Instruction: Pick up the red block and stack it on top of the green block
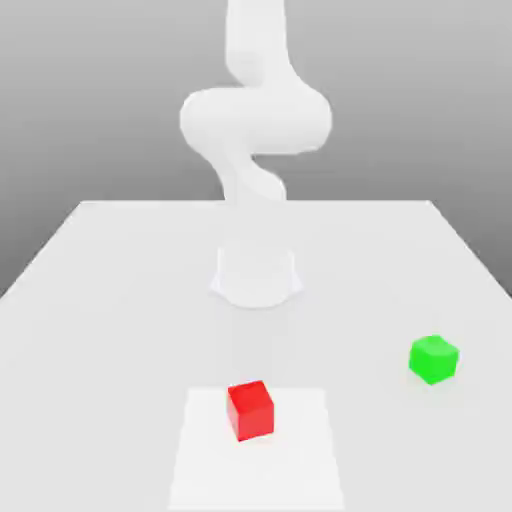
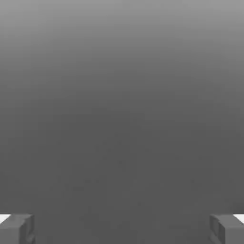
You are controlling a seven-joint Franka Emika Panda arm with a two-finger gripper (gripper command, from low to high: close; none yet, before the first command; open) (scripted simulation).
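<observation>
— White tabletop [image 1: 120, 270] under a grey backdrop. Where's the red block [image 1: 250, 409]?
— On a paler square patch [image 1: 300, 460] near the front edge; the green block [image 1: 433, 358] sits well apart, toward the exterior view's right.
— And the gripper [image 2: 122, 228]?
— Fingers [image 2: 16, 228] spread wide, nothing between them.

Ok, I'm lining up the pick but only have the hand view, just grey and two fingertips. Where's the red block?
Observer: The red block sits on the table, on a lighter square patch.
Operator: And the green one?
Observer: The green block is toward the exterior view's right, apart from the red.
Operator: Anything stacked yet?
Observer: No, both rest directly on the table, with nothing on top of either.
</observation>
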